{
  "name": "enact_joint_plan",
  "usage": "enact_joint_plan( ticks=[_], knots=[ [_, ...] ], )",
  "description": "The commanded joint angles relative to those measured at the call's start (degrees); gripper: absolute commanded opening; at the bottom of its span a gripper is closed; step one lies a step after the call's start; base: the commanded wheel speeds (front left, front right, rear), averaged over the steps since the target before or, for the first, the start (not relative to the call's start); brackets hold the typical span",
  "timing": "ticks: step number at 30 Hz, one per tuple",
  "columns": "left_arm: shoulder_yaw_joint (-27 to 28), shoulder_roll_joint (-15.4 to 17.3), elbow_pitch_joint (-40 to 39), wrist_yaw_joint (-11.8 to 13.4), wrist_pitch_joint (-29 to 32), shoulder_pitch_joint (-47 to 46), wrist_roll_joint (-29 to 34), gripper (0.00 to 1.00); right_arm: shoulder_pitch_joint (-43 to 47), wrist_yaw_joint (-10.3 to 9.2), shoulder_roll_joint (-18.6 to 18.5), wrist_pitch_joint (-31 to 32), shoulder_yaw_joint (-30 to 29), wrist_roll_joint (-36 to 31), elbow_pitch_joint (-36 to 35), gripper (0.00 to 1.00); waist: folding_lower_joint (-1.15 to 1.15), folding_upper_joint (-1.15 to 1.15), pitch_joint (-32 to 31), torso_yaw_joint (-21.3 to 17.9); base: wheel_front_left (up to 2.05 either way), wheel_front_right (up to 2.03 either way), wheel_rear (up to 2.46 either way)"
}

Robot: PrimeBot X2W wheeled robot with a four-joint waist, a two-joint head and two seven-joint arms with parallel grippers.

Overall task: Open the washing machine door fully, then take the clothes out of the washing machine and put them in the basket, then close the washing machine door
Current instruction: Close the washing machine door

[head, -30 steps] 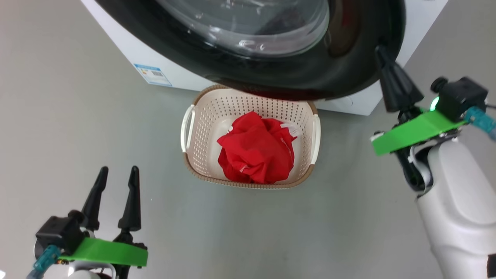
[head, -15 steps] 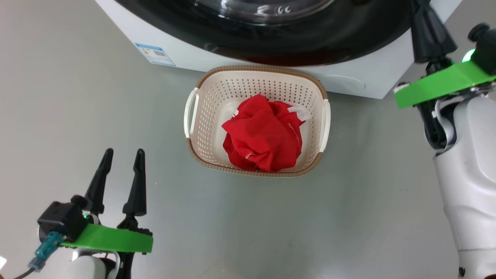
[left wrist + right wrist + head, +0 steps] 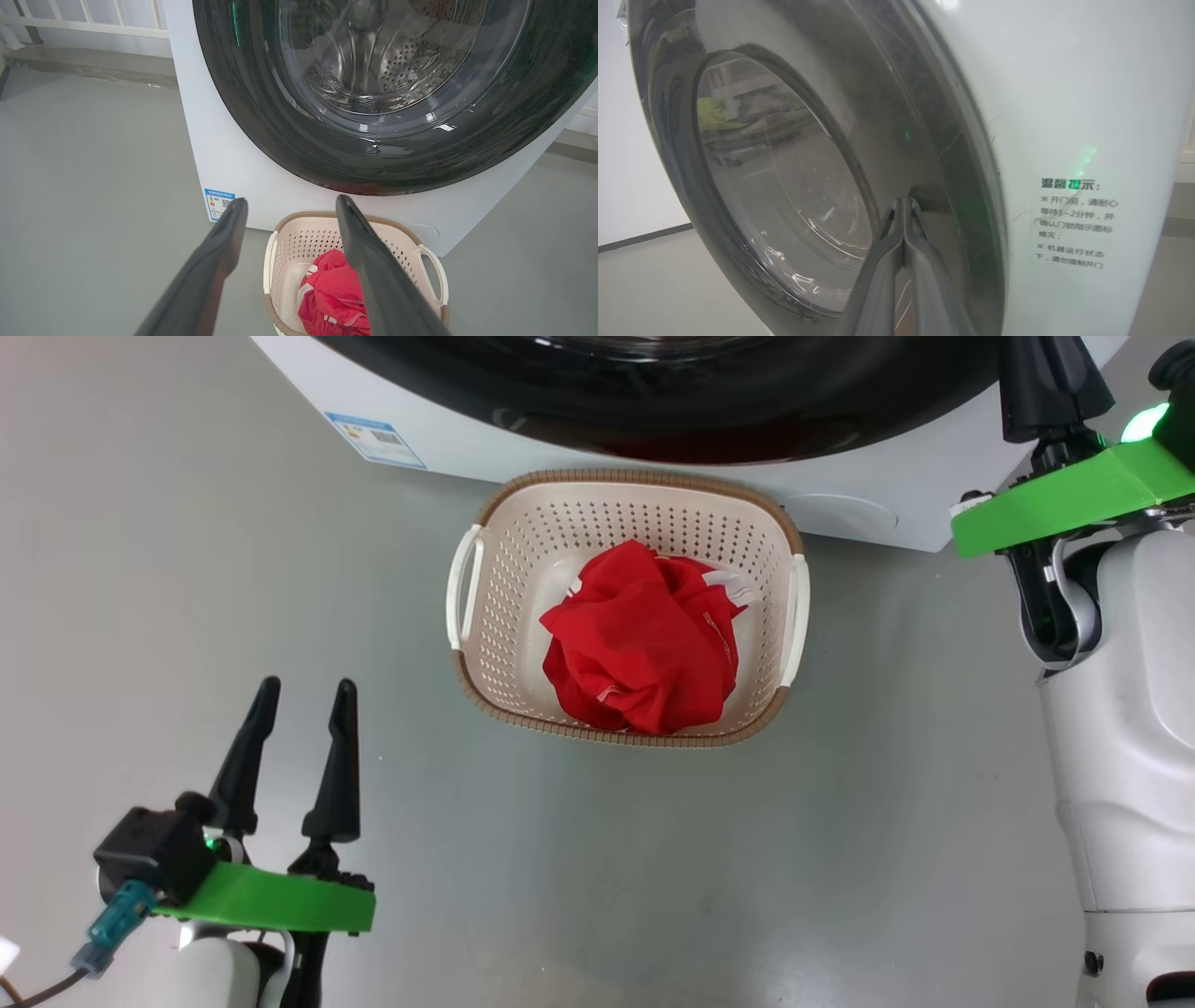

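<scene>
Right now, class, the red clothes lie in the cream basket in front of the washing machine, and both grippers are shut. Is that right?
Not quite: the left gripper is open, its fingers well apart in the left wrist view. The right gripper is shut. The clothes do lie in the basket in front of the washing machine.

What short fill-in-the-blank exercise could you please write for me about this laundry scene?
1. The clothes in the basket are coloured ____.
2. The left gripper, holding nothing, is ____.
3. The right gripper, its tips at the black rim of the washing machine door, is ____.
4. The basket has ____ white handles.
Missing words: red; open; shut; two.
</scene>
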Motion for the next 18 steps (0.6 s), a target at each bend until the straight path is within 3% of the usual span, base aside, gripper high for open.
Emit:
enact_joint_plan(
  ticks=[1, 9, 18],
  knots=[
    [1.9, 1.6, -1.4, -0.2, -0.7, -1.3, -0.5, 1.00, -2.7, -0.52, 0.2, -0.3, -0.7, -0.6, -1.7, 0.00, 0.00, 0.00, 0.2, 0.0, 0.00, 0.00, 0.00],
    [1.5, 1.9, -1.0, -0.2, -0.7, -1.5, -0.6, 1.00, -2.7, -0.52, 0.8, -0.3, 0.6, -0.8, -1.5, 0.00, 0.00, 0.00, -0.4, -0.4, 0.00, 0.00, 0.00],
    [1.7, 2.6, 0.5, -0.2, -0.7, -0.3, -0.5, 1.00, 3.2, -0.52, 0.7, -0.3, 4.6, 0.0, -0.3, 0.00, 0.00, 0.00, -3.7, -1.7, 0.00, 0.00, 0.00]
  ],
)
